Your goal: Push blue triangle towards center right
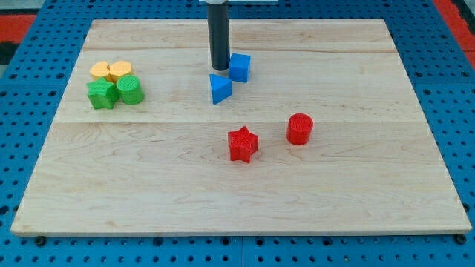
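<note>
Toward the view's left on the wooden surface (148, 193) sits a tight cluster: two yellow blocks (111, 70), their shapes hard to make out, touching a green star-like block (102, 94) and a green cylinder (130, 90) just below them. None of these has any part in the job.

Near the middle, toward the view's top, my tip (219, 70) rests just above the blue triangle (220, 88), at or very near its upper edge; contact cannot be settled. The end effector is a bare rod with nothing to open or close, so it holds nothing. A blue cube (239, 67) stands just beside the tip on the view's right, close to the triangle.

Further right and lower lie a red star (242, 144) and a red cylinder (300, 129), apart from each other.

By my judgement the task is barely begun: the triangle lies around the top centre, well apart from the centre-right area. From above, a push would drive it downward, so the tip likely needs to reach its left side.
</note>
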